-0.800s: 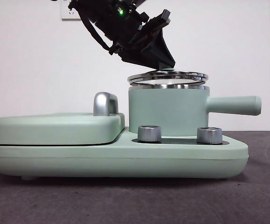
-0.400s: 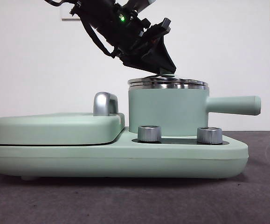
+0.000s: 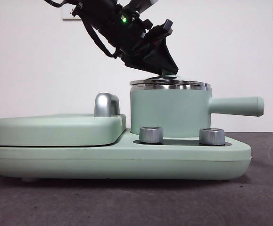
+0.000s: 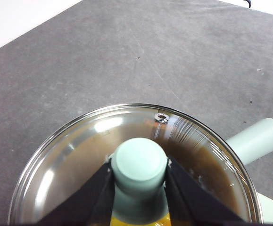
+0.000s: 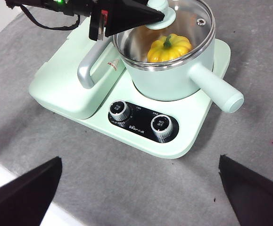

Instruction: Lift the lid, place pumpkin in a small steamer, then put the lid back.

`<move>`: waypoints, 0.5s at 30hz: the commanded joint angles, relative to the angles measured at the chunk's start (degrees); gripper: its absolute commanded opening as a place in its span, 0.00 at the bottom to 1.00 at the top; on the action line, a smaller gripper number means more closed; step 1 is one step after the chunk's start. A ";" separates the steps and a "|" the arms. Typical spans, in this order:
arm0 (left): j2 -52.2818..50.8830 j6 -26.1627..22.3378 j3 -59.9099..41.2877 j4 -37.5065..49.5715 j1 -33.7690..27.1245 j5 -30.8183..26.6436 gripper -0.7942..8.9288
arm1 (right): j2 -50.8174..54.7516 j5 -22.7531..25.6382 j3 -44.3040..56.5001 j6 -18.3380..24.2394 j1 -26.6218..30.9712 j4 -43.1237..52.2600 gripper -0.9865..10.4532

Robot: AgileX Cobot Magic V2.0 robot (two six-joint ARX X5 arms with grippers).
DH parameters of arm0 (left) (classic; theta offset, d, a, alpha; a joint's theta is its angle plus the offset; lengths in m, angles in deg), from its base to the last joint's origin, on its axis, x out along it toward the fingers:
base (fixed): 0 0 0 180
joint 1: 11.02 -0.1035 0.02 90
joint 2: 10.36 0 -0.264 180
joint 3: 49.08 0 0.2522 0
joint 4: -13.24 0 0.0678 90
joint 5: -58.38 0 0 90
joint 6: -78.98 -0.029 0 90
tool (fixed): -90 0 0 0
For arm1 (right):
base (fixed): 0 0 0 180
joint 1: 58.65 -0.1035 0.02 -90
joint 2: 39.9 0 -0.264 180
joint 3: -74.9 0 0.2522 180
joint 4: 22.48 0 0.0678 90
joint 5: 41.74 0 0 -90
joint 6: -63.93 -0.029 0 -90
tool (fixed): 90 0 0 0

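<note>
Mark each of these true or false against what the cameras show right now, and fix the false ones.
1. The lid sits level on the small steamer. True.
2. The pumpkin lies on the table beside the pot. False: it is inside the steamer, under the glass.
3. The left tool has its jaws around the lid's knob. True.
4. The right tool grips the steamer's long handle. False: it is open and holds nothing.
5. Two dials face the front camera. True.
</note>
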 commanded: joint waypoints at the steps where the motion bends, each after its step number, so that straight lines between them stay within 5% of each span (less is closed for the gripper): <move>1: 1.49 -1.20 1.38 1.46 0.22 -0.02 0.10 | -0.11 -0.07 -0.39 -1.03 -0.35 0.63 0.55; 15: 2.01 -1.05 1.40 -2.23 0.22 1.55 0.10 | -0.11 -0.44 -0.39 -1.88 -0.35 0.61 0.55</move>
